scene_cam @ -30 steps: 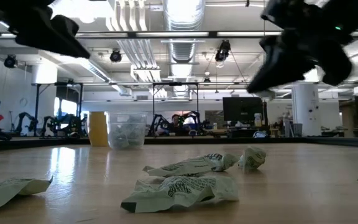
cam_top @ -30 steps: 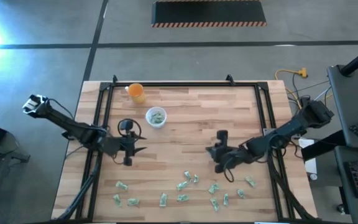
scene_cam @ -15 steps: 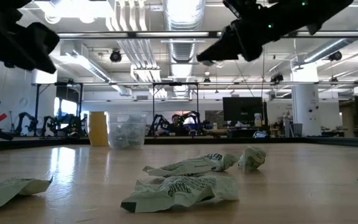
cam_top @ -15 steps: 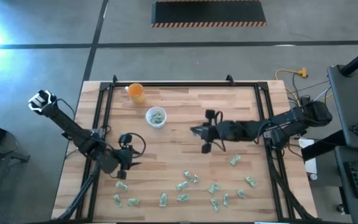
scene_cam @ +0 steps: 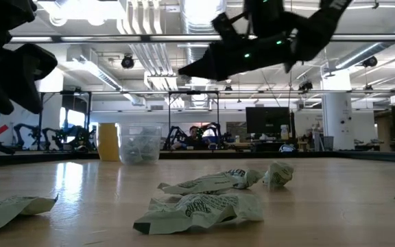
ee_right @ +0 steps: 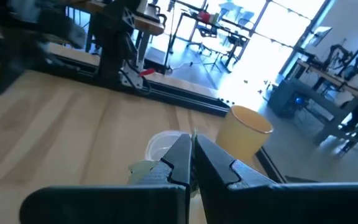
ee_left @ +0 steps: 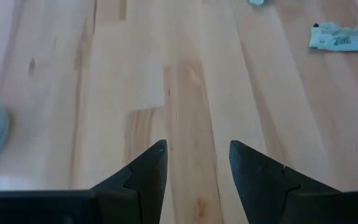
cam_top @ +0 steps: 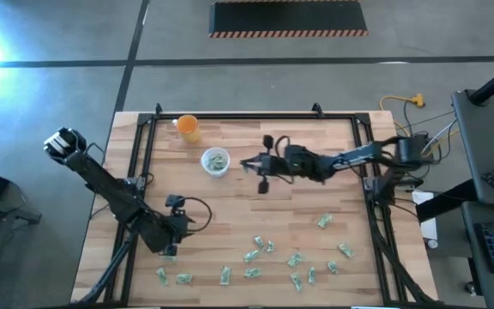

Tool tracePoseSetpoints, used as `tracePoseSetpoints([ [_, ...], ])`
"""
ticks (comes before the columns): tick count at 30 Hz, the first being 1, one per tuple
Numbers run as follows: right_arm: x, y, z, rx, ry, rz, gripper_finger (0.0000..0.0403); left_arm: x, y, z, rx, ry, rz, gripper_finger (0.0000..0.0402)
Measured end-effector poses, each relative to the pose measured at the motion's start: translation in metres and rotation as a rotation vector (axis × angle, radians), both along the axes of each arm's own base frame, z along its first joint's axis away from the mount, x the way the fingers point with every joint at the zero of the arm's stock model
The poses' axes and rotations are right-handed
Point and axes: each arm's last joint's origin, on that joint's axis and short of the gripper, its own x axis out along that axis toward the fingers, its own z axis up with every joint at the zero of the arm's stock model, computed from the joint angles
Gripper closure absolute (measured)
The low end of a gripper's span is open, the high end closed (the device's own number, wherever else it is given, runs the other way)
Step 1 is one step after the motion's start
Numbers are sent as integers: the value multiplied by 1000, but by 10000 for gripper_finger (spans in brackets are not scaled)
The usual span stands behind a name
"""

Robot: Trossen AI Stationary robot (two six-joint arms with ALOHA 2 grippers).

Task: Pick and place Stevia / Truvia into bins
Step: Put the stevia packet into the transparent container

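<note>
Stevia sachet (ee_right: 143, 168), a pale scrap, seems pinched in the right gripper (cam_top: 252, 163): its fingers (ee_right: 180, 155) are pressed nearly together in the right wrist view, with the packet's edge showing just beside them. Straight ahead of that claw, close by, stands the clear cup (cam_top: 215, 160), already holding some sachets, and just past it the orange cup (cam_top: 188, 128). By my reading the coming move turns on this: the clear cup lies directly beyond the fingertips along the arm's reach, so a short advance would bring the claw over its rim; overshooting risks the orange cup. Bare wood lies on both sides of the claw, and the table's black frame (cam_top: 230, 118) is well apart.

Left gripper (cam_top: 171, 248) hangs low near the table's front-left, fingers (ee_left: 143, 174) spread and empty over bare board. One sachet (ee_left: 339, 35) lies ahead of it, off to one side, and more loose sachets (cam_top: 253, 255) are scattered along the front edge.
</note>
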Motion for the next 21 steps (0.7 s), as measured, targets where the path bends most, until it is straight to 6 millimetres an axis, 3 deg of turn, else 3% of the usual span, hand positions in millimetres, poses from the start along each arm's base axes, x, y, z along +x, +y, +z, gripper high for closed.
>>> tracePoseSetpoints([
  [9, 70, -40, -7, 140, 59, 41, 394, -1, -6, -4, -53, 38, 12, 244],
  [16, 105, -62, -17, 244, 162, 45, 394, -5, -10, -4, -53, 38, -15, 244],
  [21, 115, -69, -21, 285, 209, 28, 394, -5, -11, -4, -58, 35, -18, 244],
])
